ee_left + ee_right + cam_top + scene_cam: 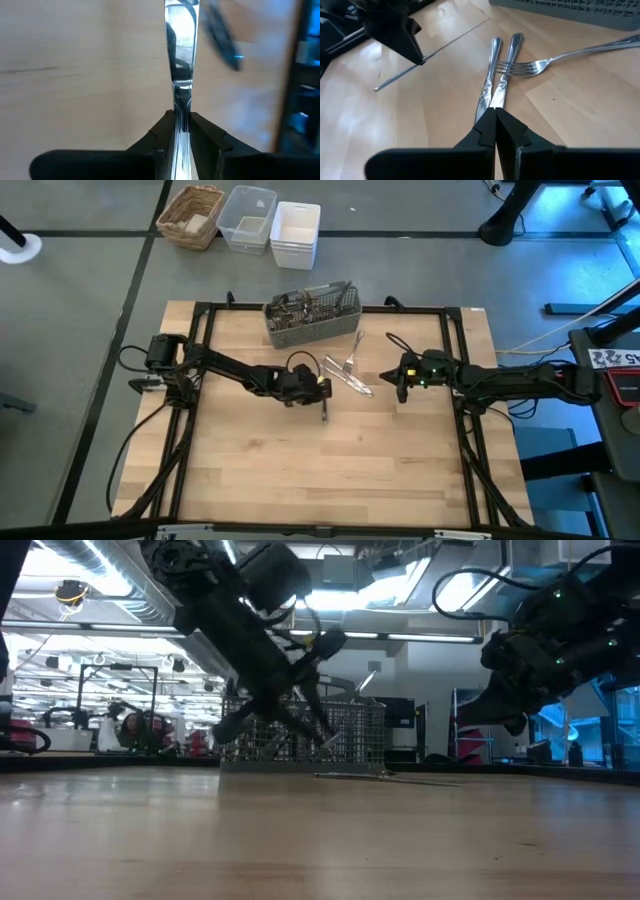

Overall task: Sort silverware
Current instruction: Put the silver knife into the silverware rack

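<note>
Slippage is the main risk: the left end effector (322,392), mid-counter (330,480), pinches a table knife (181,55) by a thin stretch of its handle, and any tilt or quick swing could let the smooth metal slide out and clatter among the pieces already laid down. Two knives (494,80) lie side by side with a fork (555,60) crossing their handles, just in front of the grey mesh caddy (312,312), which holds the remaining silverware; a careless placement could knock that row askew. The right end effector (397,379) hovers near those pieces, fingers closed on nothing. Both wrist views show the pinch itself; the high view alone shows the whole layout, while the right wrist view reveals the fork overlapping the knives.
</note>
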`<move>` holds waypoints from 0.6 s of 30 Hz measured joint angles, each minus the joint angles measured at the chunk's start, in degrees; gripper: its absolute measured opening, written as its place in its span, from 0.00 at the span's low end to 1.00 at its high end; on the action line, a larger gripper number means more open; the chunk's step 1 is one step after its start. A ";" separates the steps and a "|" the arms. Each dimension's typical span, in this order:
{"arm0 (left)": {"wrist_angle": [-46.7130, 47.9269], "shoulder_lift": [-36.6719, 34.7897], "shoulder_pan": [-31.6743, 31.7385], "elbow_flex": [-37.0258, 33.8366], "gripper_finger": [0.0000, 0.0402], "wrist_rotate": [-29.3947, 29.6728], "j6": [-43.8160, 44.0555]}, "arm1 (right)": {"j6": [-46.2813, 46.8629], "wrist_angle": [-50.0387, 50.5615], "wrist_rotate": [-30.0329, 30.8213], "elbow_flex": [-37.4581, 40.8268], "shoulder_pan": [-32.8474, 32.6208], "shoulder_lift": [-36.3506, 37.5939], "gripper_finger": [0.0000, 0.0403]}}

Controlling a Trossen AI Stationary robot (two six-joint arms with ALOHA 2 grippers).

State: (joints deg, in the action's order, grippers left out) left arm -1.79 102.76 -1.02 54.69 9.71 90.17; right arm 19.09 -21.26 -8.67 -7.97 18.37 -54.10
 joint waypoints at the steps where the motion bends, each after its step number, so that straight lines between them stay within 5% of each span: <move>1: -2.04 0.00 0.00 0.01 0.11 0.14 -1.02 | 0.09 -0.30 0.00 0.00 0.00 -0.30 0.01; 6: -14.68 0.00 0.00 0.01 0.11 3.00 -8.22 | 0.15 -0.38 0.00 0.00 0.01 -0.43 0.01; 18: -40.02 -0.11 6.91 0.05 0.11 22.01 -39.09 | 0.15 -1.76 0.00 0.00 0.02 -0.40 0.01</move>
State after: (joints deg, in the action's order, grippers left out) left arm -41.81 102.65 5.89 54.74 31.71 51.08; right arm 19.25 -23.03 -8.67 -7.97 18.39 -54.50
